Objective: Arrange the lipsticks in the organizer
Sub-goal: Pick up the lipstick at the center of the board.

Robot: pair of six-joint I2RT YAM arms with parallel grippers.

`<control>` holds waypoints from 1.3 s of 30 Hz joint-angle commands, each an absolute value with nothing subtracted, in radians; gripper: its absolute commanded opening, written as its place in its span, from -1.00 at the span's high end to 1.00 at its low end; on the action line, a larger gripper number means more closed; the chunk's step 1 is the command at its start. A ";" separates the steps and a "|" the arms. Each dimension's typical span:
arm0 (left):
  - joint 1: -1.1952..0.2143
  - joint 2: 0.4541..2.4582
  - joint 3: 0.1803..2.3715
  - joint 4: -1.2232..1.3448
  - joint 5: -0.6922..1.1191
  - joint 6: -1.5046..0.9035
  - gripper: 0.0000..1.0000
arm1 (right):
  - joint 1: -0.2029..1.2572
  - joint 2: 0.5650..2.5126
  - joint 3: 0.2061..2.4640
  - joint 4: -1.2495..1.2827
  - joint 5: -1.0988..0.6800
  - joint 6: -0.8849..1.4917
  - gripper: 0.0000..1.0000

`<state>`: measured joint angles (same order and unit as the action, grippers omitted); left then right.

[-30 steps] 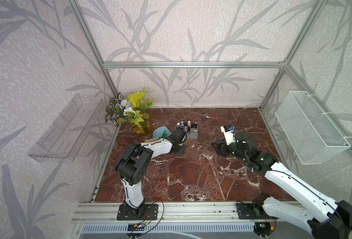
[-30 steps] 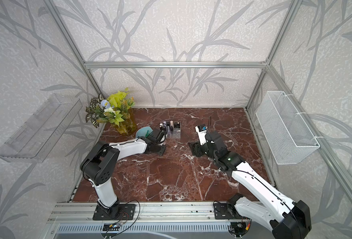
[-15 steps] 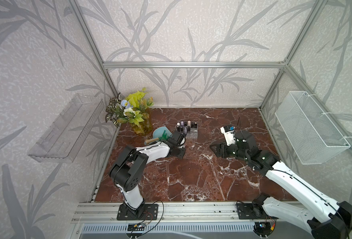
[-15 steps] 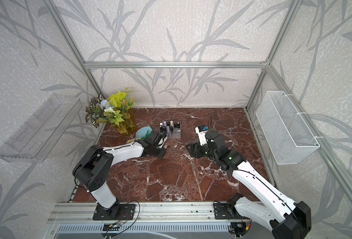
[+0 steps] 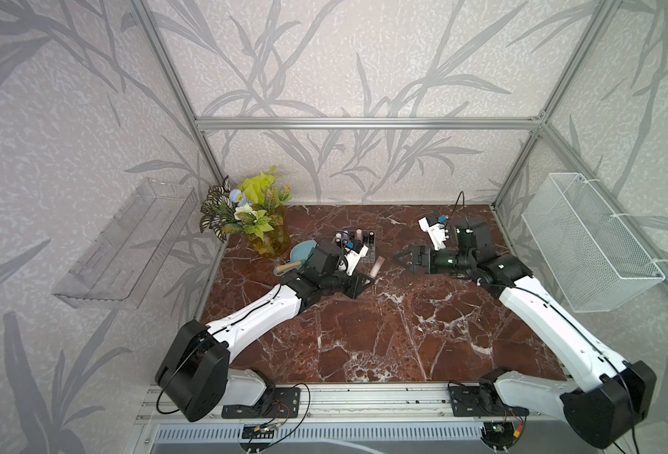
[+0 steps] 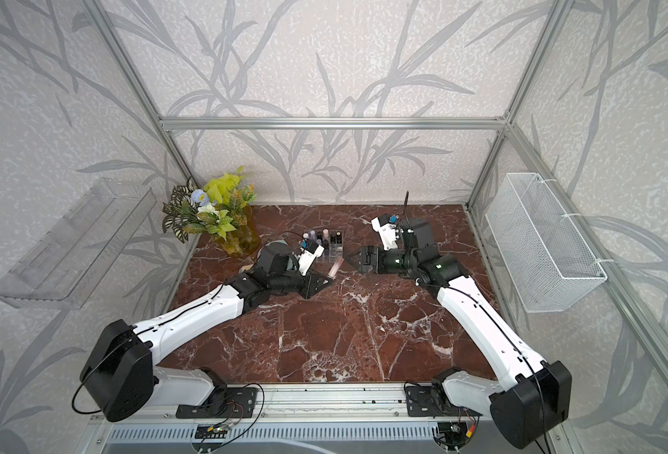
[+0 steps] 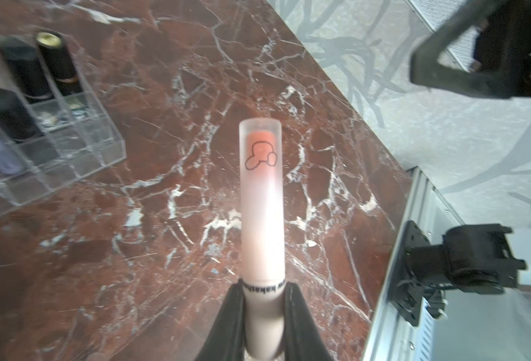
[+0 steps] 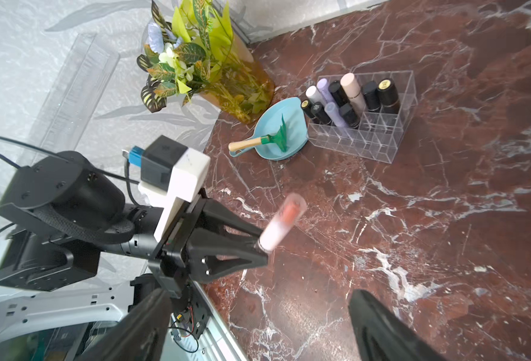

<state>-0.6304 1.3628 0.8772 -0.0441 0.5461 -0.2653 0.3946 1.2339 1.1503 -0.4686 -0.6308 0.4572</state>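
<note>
Lipstick (image 7: 261,200) now in left jaws; right jaws newly wide.

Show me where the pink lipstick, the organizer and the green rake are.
pink lipstick (image 7: 261,203): left wrist view, middle of the tube.
organizer (image 8: 379,147): right wrist view, bare front wall.
green rake (image 8: 281,136): right wrist view, its head.

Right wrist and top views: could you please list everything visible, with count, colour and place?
organizer: one, clear; back centre.
standing lipsticks: about ten, black, lilac, pink, white; in organizer.
held lipstick: one, pale pink; in left tool.
dish: one, light blue; beside organizer.
rake: one, green, wooden handle; in dish.
vase of plants: one, amber, green; back left corner.
wall tray: one, clear; left wall.
mesh basket: one, white; right wall.
left tool: one, black; shut on held lipstick.
right tool: one, black; open, empty.
</note>
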 commanded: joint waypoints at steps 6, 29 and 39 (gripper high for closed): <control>-0.647 1.281 0.768 0.160 0.615 -0.317 0.73 | 0.342 1.322 1.194 -0.532 -0.895 0.362 -0.69; -0.652 1.200 0.726 0.206 0.637 -0.328 0.77 | 0.373 1.438 1.169 -0.312 -0.971 0.428 -0.40; -0.652 1.212 0.732 0.189 0.636 -0.320 0.78 | 0.381 1.452 1.170 -0.276 -0.941 0.432 -0.18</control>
